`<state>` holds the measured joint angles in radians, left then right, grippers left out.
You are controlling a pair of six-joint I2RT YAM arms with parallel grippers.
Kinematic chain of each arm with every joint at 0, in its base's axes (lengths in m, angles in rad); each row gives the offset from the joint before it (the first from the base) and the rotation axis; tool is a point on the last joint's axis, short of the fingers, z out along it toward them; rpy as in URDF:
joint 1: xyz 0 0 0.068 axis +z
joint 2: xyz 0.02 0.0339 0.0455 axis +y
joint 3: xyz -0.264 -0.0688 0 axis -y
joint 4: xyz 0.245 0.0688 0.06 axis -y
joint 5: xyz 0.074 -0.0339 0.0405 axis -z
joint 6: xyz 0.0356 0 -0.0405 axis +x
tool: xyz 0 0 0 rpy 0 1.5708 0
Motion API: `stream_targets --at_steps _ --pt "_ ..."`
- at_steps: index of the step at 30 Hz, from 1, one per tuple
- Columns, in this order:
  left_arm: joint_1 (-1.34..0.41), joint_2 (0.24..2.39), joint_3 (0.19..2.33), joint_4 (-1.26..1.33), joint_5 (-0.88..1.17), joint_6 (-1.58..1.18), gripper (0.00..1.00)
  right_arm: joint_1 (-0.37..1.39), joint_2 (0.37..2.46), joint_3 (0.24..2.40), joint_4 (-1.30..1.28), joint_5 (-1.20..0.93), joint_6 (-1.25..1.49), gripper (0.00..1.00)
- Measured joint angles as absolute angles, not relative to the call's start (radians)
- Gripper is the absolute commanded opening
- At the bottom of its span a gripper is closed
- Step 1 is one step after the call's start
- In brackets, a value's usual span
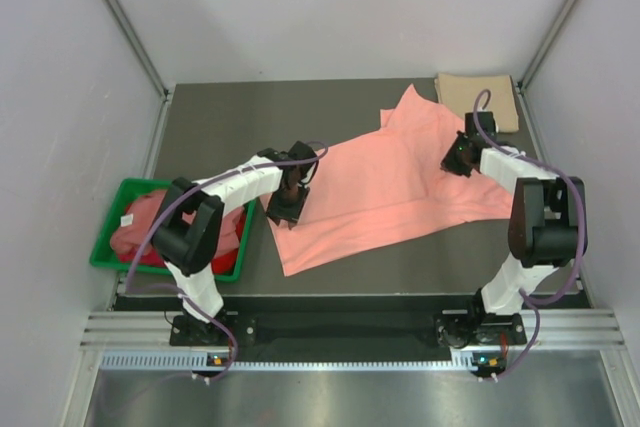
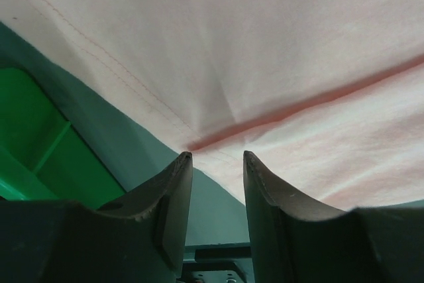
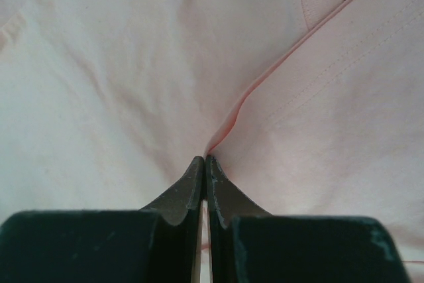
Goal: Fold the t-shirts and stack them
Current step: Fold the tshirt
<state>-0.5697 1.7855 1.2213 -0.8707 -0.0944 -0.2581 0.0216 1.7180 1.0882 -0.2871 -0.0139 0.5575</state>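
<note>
A salmon-pink t-shirt (image 1: 385, 187) lies spread slantwise across the dark table, with one layer folded over. My left gripper (image 1: 285, 209) is at its near-left hem. In the left wrist view this gripper (image 2: 215, 158) is open, and its fingertips (image 2: 182, 164) straddle the hem where a crease (image 2: 225, 134) meets the edge. My right gripper (image 1: 460, 159) is over the shirt's right part. In the right wrist view it (image 3: 204, 159) is shut on a raised fold of the shirt (image 3: 265, 84). A folded tan-beige t-shirt (image 1: 478, 99) lies at the back right corner.
A green plastic bin (image 1: 108, 237) stands at the left table edge, holding pink (image 1: 140, 222) and red (image 1: 228, 255) shirts; its wall shows in the left wrist view (image 2: 40, 150). White walls enclose the table on three sides. The bin is close beside my left arm.
</note>
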Motion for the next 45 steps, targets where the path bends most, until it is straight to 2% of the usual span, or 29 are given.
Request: stream_targets --at_steps 5,9,11,12,13,14,27,45 --pt "-0.57 1.803 1.209 -0.873 -0.128 -0.258 0.43 0.039 1.718 1.088 -0.284 -0.017 0.557 0.0" --pt "-0.57 1.829 1.2 -0.873 -0.15 -0.258 0.36 0.051 1.718 1.088 -0.284 -0.017 0.557 0.0" --pt "-0.57 1.842 1.201 -0.872 -0.154 -0.26 0.27 0.054 1.718 1.089 -0.284 -0.017 0.557 0.0" --pt "-0.572 1.842 1.201 -0.871 -0.152 -0.262 0.08 0.054 1.719 1.089 -0.284 -0.016 0.557 0.0" --pt "-0.574 1.843 1.201 -0.871 -0.152 -0.268 0.01 0.055 1.719 1.089 -0.285 -0.015 0.557 0.0" --pt "-0.577 1.847 1.202 -0.871 -0.151 -0.265 0.0 0.056 1.719 1.089 -0.285 -0.015 0.557 0.0" --pt "-0.606 1.857 1.212 -0.904 -0.237 -0.358 0.0 0.062 1.736 1.169 -0.336 0.058 0.54 0.0" --pt "-0.608 1.857 1.212 -0.925 -0.284 -0.418 0.0 0.184 1.865 1.308 -0.368 0.133 0.379 0.0"
